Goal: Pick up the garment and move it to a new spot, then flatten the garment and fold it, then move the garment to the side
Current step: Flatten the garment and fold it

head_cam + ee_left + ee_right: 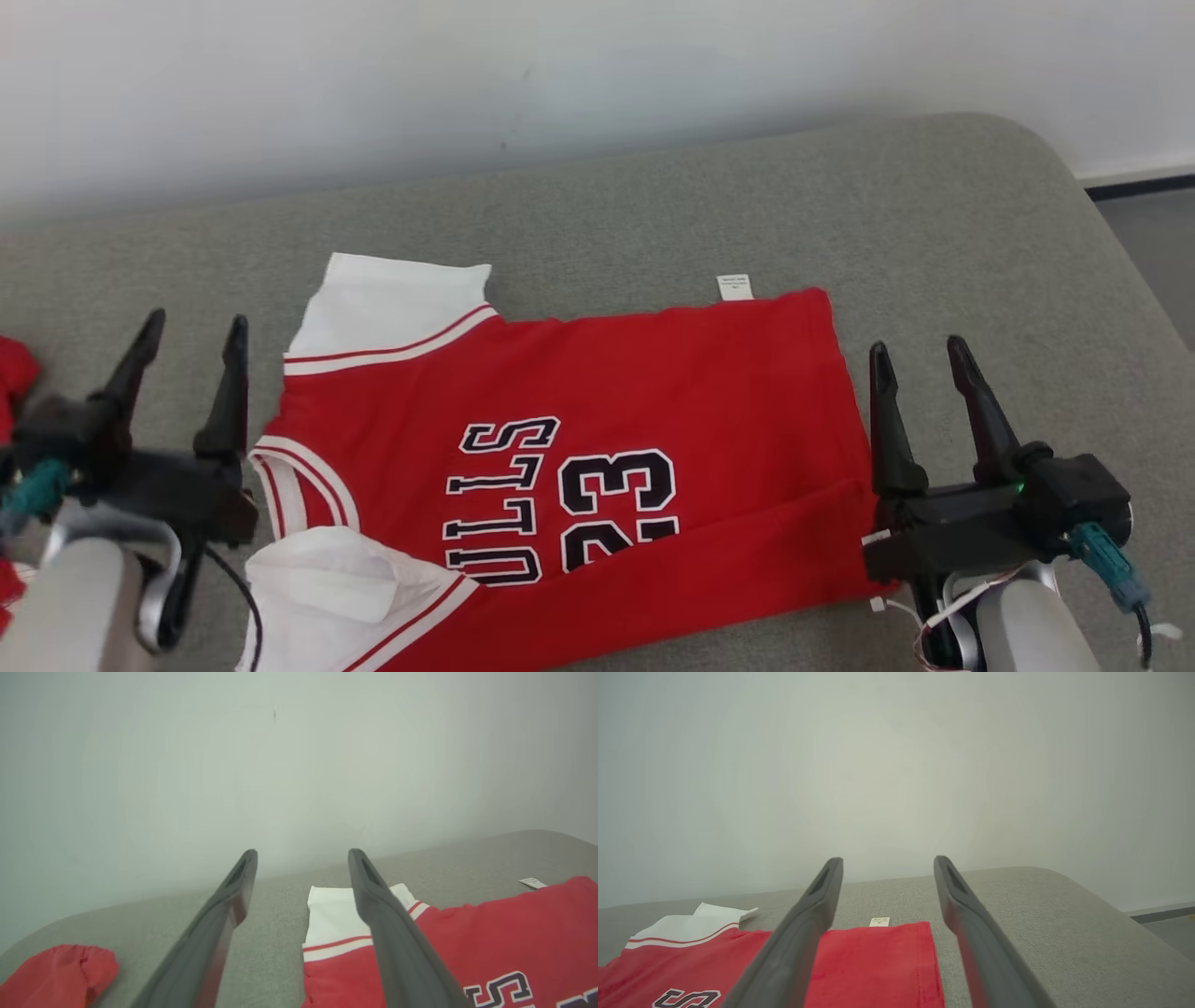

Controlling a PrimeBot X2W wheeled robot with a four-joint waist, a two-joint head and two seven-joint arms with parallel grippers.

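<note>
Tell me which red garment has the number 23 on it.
The red jersey with white sleeves, spread out in the middle. The other red garment, bunched at the left edge, shows no print.

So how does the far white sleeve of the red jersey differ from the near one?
The far white sleeve lies flat and smooth on the grey cushion; the near white sleeve is wrinkled, with a flap folded over it. The far sleeve is wholly in the head view; the near sleeve runs off its bottom edge. Both are white and meet the red jersey at red-and-white stripes.
</note>
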